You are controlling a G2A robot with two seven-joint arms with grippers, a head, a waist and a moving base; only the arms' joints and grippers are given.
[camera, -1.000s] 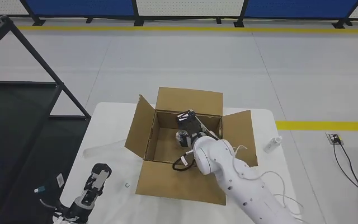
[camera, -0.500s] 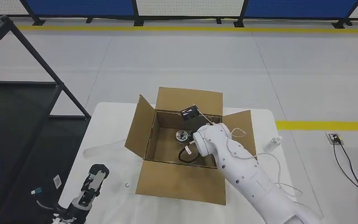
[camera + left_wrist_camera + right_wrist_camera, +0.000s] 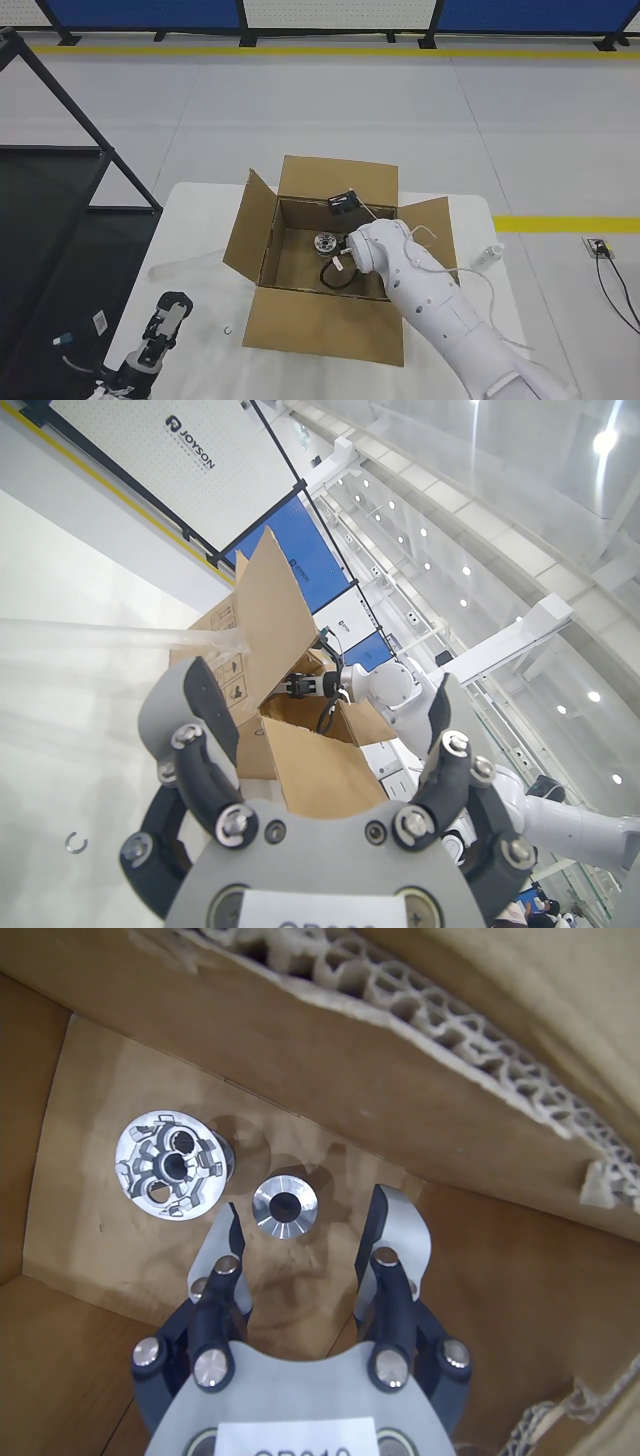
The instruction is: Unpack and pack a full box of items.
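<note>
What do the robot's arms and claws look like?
The right arm is smooth, round and white, with a black cable looping at its wrist. The right gripper and the left gripper look alike: two curved silver-grey fingers with black pads, black links, shiny round screws, a grey base plate and a white label with black print.

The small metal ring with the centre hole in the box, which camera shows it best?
The right wrist view: the small metal ring lies unobstructed on the box floor, just ahead of the open right pincer. In the top view the right arm covers that spot; the left wrist view faces the box's outer walls and flaps.
</note>
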